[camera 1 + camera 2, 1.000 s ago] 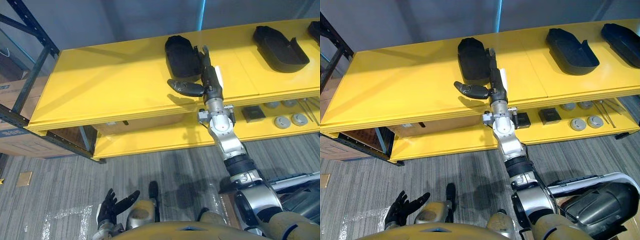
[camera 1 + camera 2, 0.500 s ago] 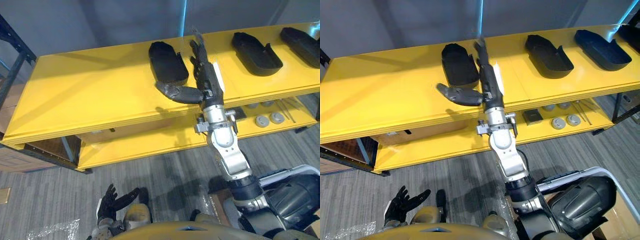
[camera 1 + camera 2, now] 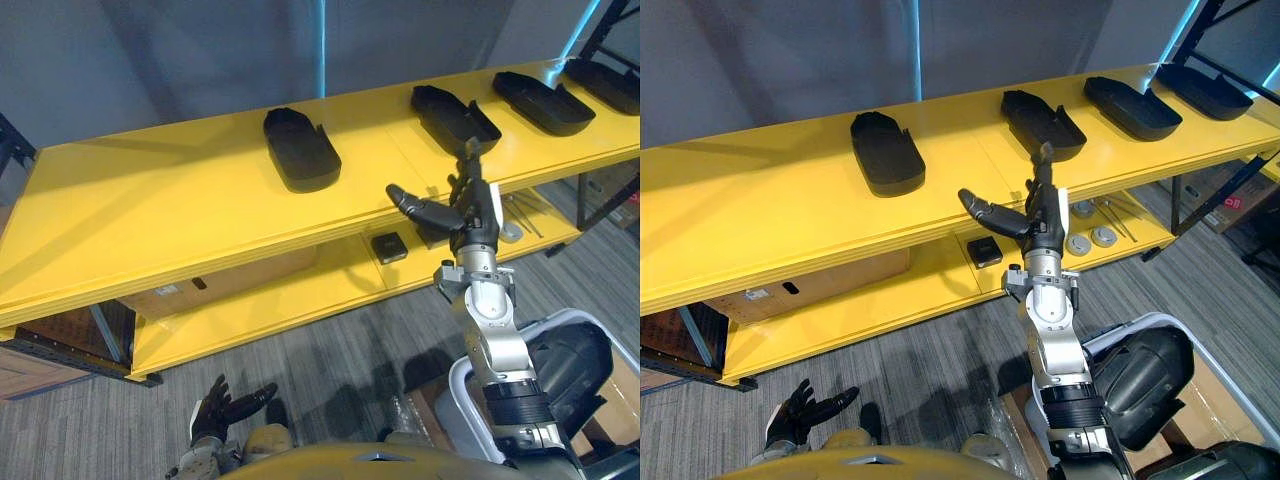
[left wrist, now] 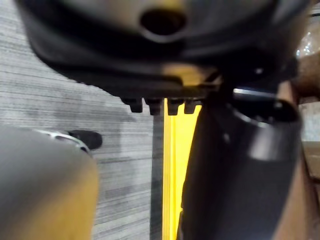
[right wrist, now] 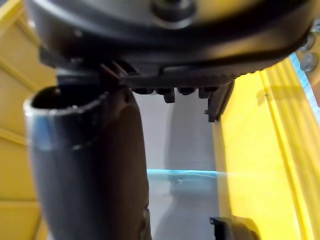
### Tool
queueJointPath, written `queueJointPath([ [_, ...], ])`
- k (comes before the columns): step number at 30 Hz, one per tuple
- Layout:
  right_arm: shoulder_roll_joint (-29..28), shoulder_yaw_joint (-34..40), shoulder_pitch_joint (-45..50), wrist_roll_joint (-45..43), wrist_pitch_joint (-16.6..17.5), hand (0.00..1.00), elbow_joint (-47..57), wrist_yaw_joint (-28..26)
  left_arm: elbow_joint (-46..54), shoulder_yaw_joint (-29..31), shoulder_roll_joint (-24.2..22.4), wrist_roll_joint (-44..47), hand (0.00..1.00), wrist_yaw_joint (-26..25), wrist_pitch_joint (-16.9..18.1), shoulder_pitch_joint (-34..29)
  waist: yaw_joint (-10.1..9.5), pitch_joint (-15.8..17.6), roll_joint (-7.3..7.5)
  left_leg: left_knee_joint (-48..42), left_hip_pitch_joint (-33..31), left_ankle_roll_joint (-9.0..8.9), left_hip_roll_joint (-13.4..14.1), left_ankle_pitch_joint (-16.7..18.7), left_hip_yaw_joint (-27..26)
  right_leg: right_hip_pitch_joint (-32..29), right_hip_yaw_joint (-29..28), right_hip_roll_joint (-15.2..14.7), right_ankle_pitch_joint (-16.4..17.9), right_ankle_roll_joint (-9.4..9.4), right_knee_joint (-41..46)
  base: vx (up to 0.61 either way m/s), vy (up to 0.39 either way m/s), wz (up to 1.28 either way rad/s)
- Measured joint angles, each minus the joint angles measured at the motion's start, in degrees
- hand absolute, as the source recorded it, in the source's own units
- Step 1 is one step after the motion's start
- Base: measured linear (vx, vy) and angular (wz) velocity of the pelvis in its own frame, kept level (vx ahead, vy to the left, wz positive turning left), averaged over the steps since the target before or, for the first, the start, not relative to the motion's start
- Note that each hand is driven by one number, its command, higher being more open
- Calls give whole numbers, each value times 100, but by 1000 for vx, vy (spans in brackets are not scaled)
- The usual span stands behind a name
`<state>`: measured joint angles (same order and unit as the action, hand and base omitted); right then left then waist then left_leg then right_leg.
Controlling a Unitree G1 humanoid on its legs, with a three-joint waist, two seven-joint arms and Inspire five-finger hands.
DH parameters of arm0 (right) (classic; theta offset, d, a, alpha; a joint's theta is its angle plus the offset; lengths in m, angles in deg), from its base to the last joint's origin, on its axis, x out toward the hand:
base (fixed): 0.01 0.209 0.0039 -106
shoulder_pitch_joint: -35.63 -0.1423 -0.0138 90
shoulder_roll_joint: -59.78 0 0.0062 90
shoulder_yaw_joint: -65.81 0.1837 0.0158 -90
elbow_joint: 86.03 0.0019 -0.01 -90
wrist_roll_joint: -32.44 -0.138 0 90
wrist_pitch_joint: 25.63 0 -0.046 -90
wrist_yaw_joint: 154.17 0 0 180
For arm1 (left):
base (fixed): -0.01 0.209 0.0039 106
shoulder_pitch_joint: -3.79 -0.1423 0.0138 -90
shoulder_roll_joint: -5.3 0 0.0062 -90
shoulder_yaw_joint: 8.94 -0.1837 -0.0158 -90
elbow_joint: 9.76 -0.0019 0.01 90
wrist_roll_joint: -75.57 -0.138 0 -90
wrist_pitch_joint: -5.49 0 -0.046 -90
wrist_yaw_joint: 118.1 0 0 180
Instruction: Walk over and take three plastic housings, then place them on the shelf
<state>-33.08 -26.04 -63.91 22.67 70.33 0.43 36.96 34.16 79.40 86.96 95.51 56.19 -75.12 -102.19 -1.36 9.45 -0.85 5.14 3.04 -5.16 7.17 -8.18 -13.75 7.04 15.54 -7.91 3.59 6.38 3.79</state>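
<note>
Several black plastic housings lie in a row on the yellow shelf top (image 3: 150, 210): one (image 3: 300, 150) at mid shelf, another (image 3: 455, 112) to its right, and more (image 3: 540, 95) toward the far right end. My right hand (image 3: 468, 208) is raised in front of the shelf's front edge, open, fingers level and pointing forward and thumb (image 3: 415, 208) out to the left, holding nothing and apart from every housing. The right wrist view shows that thumb (image 5: 90, 165) beside the yellow shelf (image 5: 250, 165). My left hand (image 3: 225, 410) hangs low over the carpet, open with fingers spread.
The lower yellow shelf carries a small dark box (image 3: 388, 247) and round metal discs (image 3: 1090, 238). A cardboard box (image 3: 200, 290) sits under the top shelf at the left. A dark rack upright (image 3: 10, 150) stands at the far left. Grey carpet lies in front.
The camera has swung, so more housings show at the right. My right hand has drawn back from beside the mid-shelf housing to in front of the shelf edge. That housing stays on the shelf.
</note>
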Motion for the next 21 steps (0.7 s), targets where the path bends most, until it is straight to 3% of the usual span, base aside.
queueJointPath([
  [6, 1, -87, -731, 5, 16, 100, -1480, -117, -468, 276, -14, 142, 100, -3, -382, -28, -45, -26, 26, -1, -49, 38, -68, -35, 179, 144, 190, -38, -82, 42, -159, 12, 5, 16],
  [11, 6, -93, -1475, 7, 25, 100, -2551, -199, -560, 624, -120, 435, 100, 16, -583, -35, -252, -21, 17, -2, -46, 98, -151, -75, 321, 290, 356, -87, -113, 56, -231, 37, -1, 16],
  [17, -20, -189, -1912, 61, 234, 100, -2823, -219, -639, 950, -241, 442, 100, 98, -602, -44, -335, 49, -62, -1, -46, 110, -236, -78, 451, 406, 500, -134, -125, 81, -301, 11, 1, 12],
  [21, -66, -290, -2144, 887, 420, 100, -2823, -61, -699, 1077, -293, 438, 100, 111, -602, -46, -341, 74, -77, 0, -46, 115, -248, -79, 471, 418, 524, -145, -125, 82, -299, 0, 0, 0],
])
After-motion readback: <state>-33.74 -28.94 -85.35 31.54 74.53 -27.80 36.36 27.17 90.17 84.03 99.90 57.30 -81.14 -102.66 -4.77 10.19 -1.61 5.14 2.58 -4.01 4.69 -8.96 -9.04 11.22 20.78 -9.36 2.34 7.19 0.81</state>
